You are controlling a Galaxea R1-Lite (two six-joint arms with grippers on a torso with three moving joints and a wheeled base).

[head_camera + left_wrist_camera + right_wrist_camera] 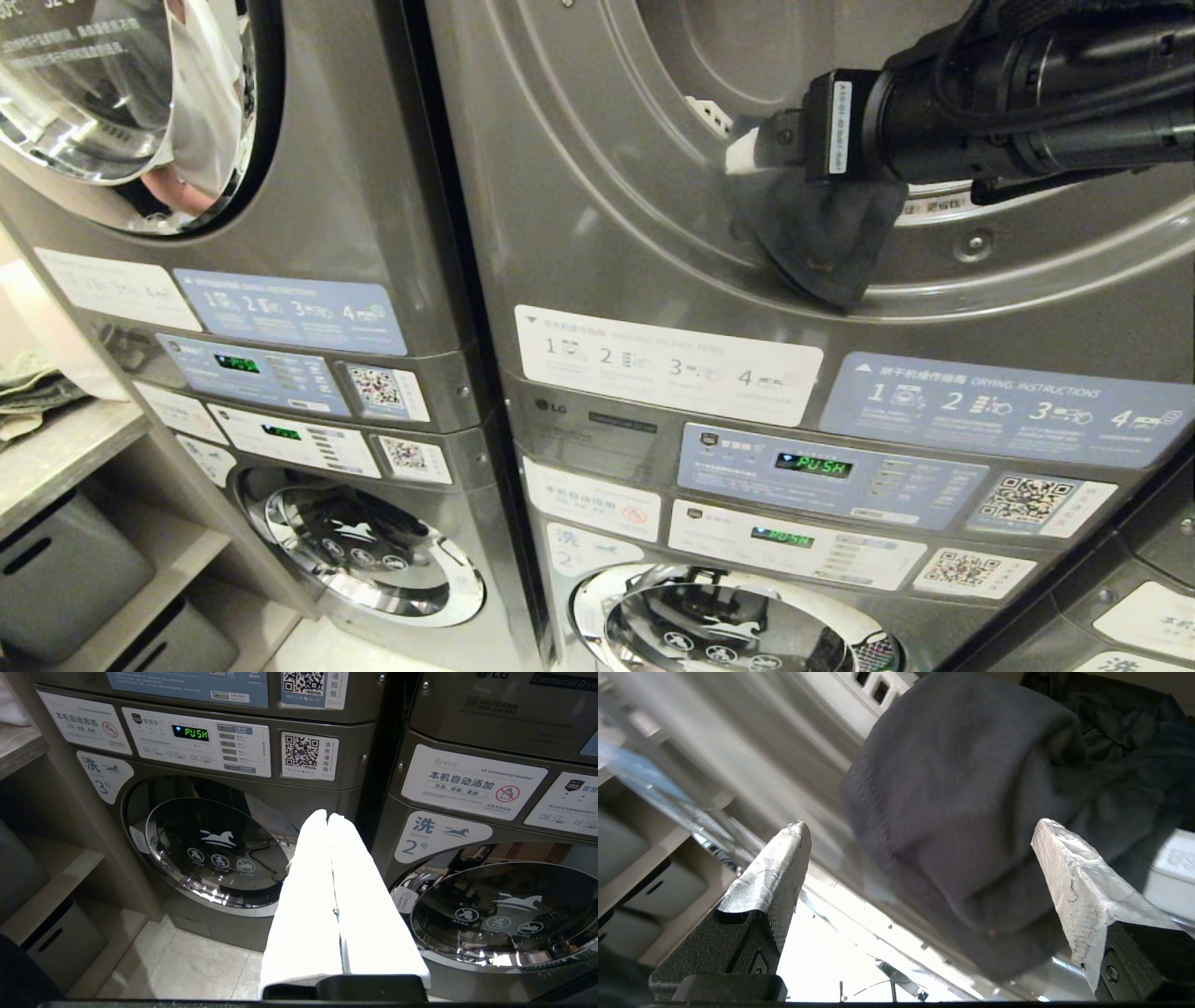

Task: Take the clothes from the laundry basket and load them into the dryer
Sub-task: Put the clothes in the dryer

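My right claw [920, 858] stands spread wide, its two taped fingers [777, 872] well apart and pinching nothing. Between and just beyond them hangs a dark grey garment [971, 826], its folded hem drooping over the lower rim of the dryer [597, 168] opening; more dark cloth lies bunched behind it, inside the drum. In the head view the same garment [817, 243] spills down over the silver ring of the door opening, right under the tip of my right arm, which reaches in from the right side at the height of the upper machine.

My left claw [329, 821] hangs low and idle, its white fingers [303, 896] pressed together with nothing between them, pointing at the gap between two washers [215, 854] on the bottom row.

Around this, the machines stand stacked in pairs, grey, with instruction stickers [667, 364] and green PUSH displays [813, 466]. To the left is a wooden shelf [56, 457] with folded cloth on it and grey bins [65, 579] beneath.
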